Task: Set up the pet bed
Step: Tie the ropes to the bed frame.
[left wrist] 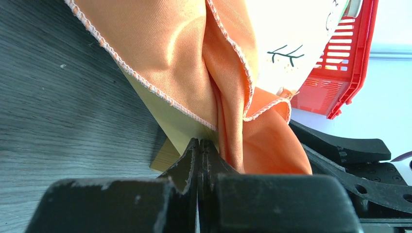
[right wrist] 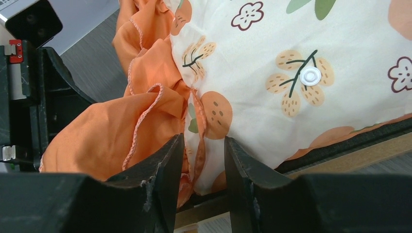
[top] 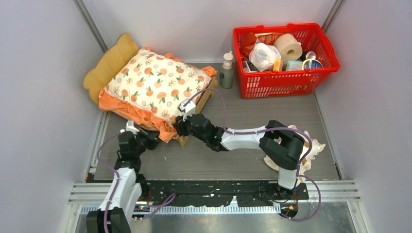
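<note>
The pet bed stands at the back left, its wavy light-wood headboard toward the wall. The cream orange-print cushion lies on it, and its orange ruffle hangs over the near side. My right gripper is at the cushion's near corner; in the right wrist view the right gripper is part open at that cushion corner, above the bed's wooden rail. My left gripper is shut and empty, tips against the bed frame just under the ruffle.
A red basket full of household items stands at the back right, with a grey-green bottle beside it. A small cream frilled pillow lies on the floor behind my right arm's elbow. Grey walls close in on both sides.
</note>
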